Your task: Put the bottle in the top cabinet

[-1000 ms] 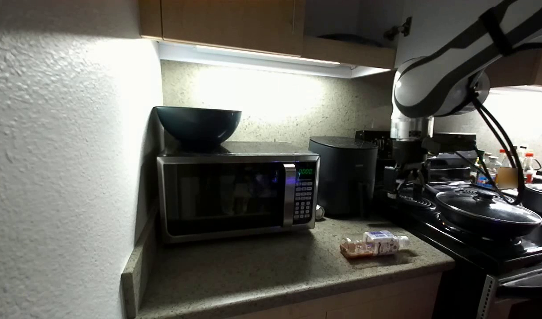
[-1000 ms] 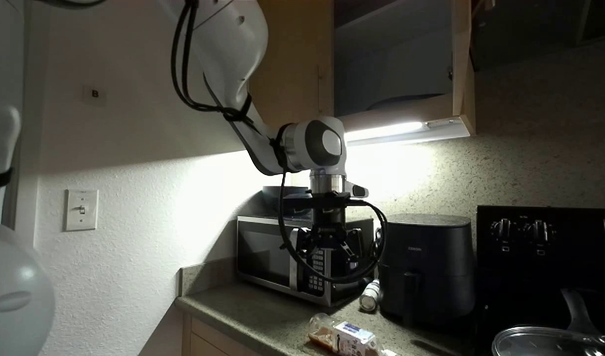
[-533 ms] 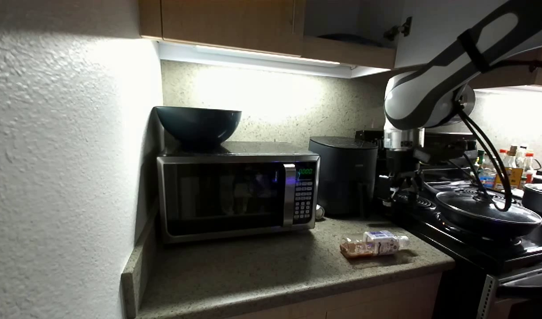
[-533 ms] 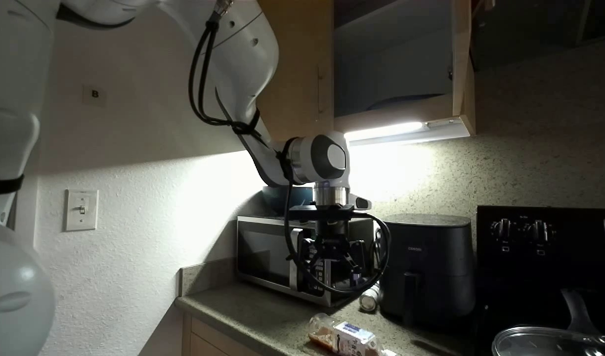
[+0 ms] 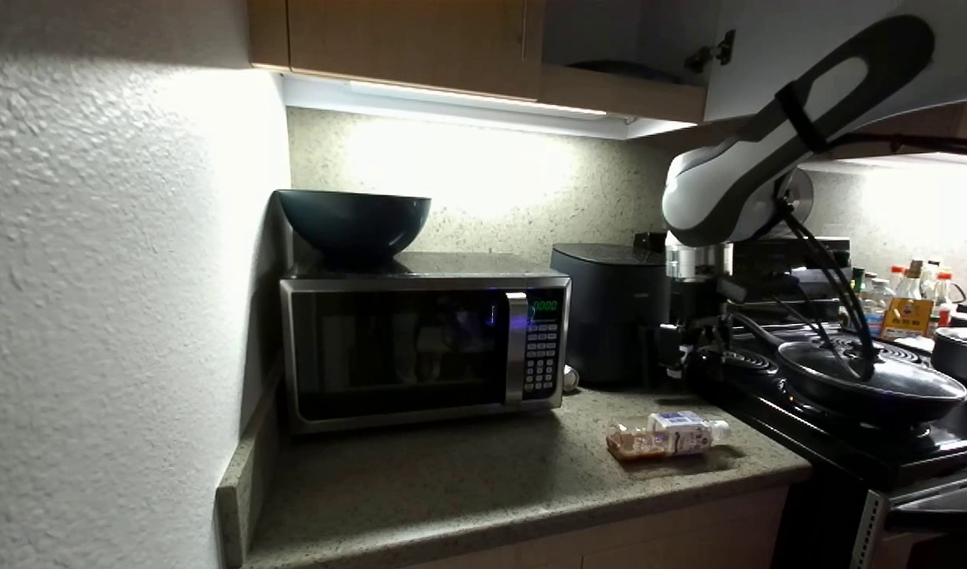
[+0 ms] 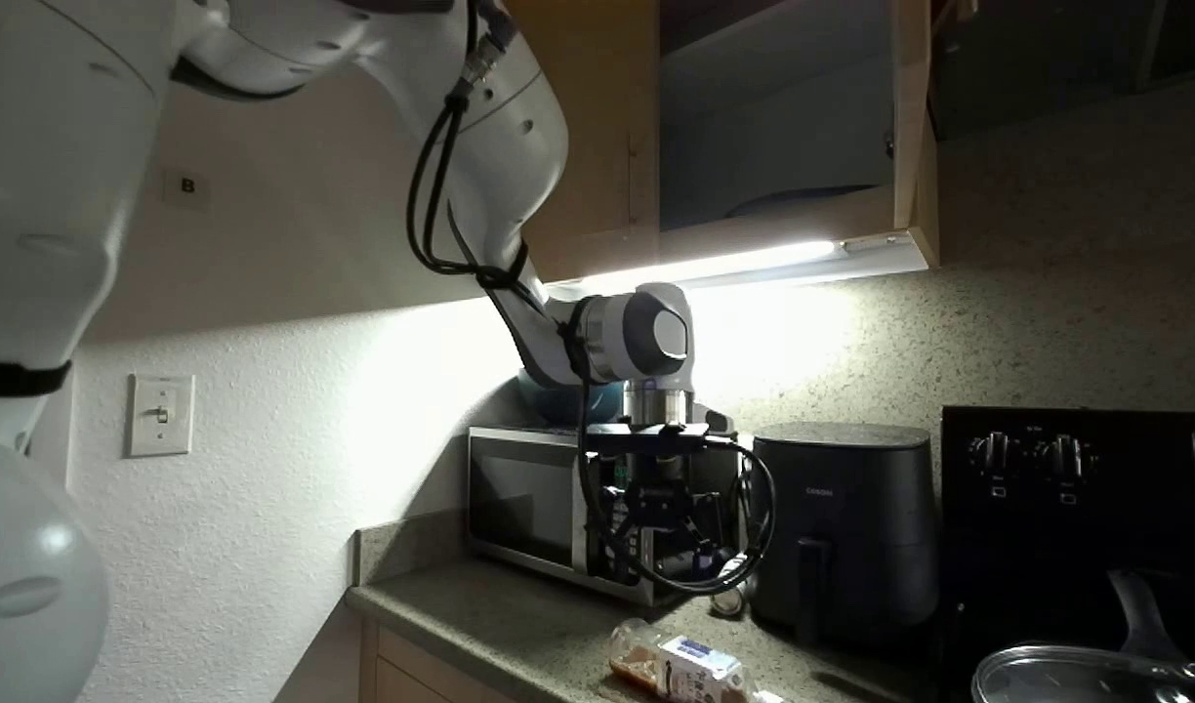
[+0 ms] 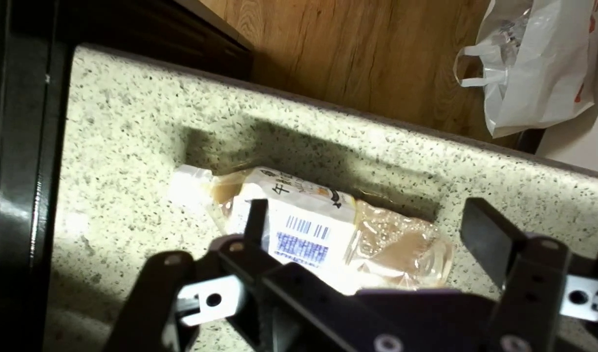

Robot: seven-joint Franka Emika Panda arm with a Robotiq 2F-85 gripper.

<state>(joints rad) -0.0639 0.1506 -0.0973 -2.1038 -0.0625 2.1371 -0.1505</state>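
Observation:
The bottle (image 5: 677,436) lies on its side on the counter, clear with brown liquid, a white label and a white cap. It also shows in an exterior view (image 6: 695,669), cut by the lower edge, and in the wrist view (image 7: 304,220). My gripper (image 7: 365,208) is open and empty; its fingers appear either side of the bottle's label and base end in the wrist view, above it. The gripper also shows in both exterior views (image 5: 693,363) (image 6: 668,566), raised over the counter. The brown top cabinet (image 5: 412,39) has one section standing open (image 6: 783,220).
A microwave (image 5: 404,348) carries a dark bowl (image 5: 353,225). A black air fryer (image 5: 614,316) and a small can (image 6: 729,591) stand behind the bottle. The stove holds a lidded pan (image 5: 871,379). The open cabinet door (image 5: 760,39) is near the arm. A dark dish (image 6: 798,198) lies inside the cabinet.
The arm and gripper have moved lower, leftward in an exterior view and slightly rightward in an exterior view. The bottle and cabinet have not moved.

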